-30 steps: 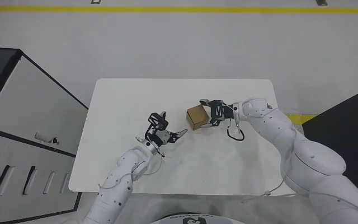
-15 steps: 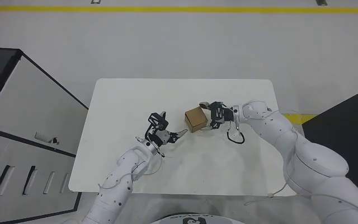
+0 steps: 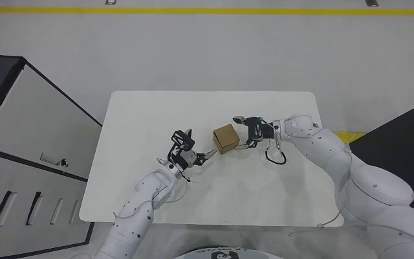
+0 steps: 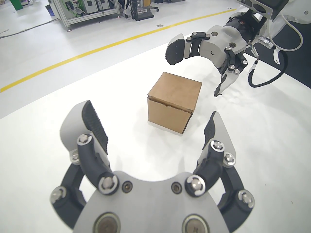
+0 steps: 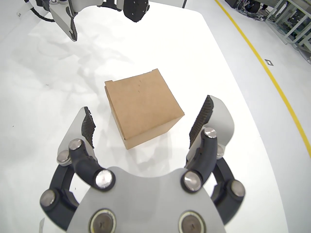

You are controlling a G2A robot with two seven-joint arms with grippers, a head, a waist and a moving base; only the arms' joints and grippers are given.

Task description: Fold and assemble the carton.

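The carton (image 3: 225, 138) stands closed on the white table (image 3: 142, 129), a plain brown cube with every flap folded in, set squarely between the two arms. The left gripper (image 5: 104, 26) hangs just beside one face, jaws wide apart and holding nothing. The right gripper (image 4: 195, 77) faces it from the opposite side, jaws also spread. It is near the carton but touches it nowhere.

By the look of it, folding is done and the right gripper has just nudged the carton and backed off: the box keeps its shape unaided. Seen from the left wrist, the tuck seam along the top front edge looks slightly ragged, and whether the lid is fully seated cannot be told. If it is not, the next move calls for a light press along that edge while the other gripper braces the far side. If it is, both arms need only draw straight back without nudging the box.

A second ago the right gripper's fingers sat against the carton's side. They have since backed off, leaving a clear gap. The carton now rests a little nearer the left gripper than it did then. The left arm has not moved.
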